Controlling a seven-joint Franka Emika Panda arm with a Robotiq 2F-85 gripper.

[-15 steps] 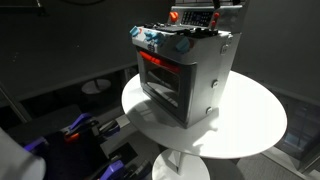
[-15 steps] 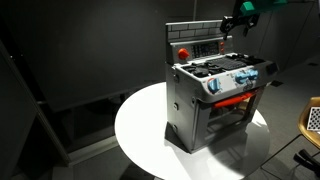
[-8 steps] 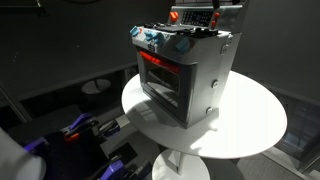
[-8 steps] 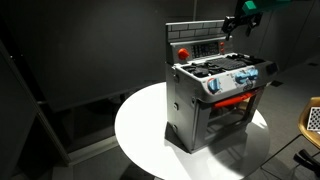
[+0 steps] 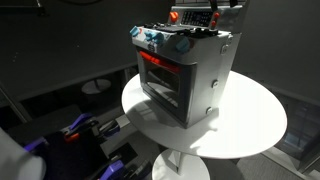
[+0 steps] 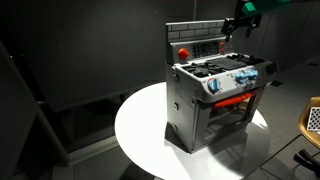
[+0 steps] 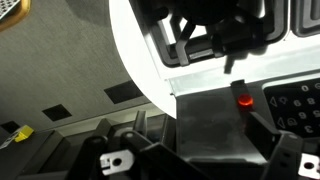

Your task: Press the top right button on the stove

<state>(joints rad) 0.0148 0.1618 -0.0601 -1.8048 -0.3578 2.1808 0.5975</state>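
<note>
The stove (image 5: pixel 185 75) is a small silver-grey toy oven with a red door handle, standing on a round white table (image 5: pixel 250 125). It also shows in an exterior view (image 6: pixel 215 95). Blue-and-red knobs line its front top edge (image 6: pixel 240 80). Its raised back panel (image 6: pixel 195 45) carries red controls. My gripper (image 6: pixel 240 22) hovers just above the panel's top right corner and also shows in an exterior view (image 5: pixel 215 10). In the wrist view the gripper (image 7: pixel 190 100) has its fingers apart and empty, with a glowing red button (image 7: pixel 244 99) by the right finger.
The table top (image 6: pixel 140 125) extends around the stove. Dark walls stand behind. Robot base parts and cables (image 5: pixel 85 130) lie low beside the table. A pale chair edge (image 6: pixel 312 118) shows at the far side.
</note>
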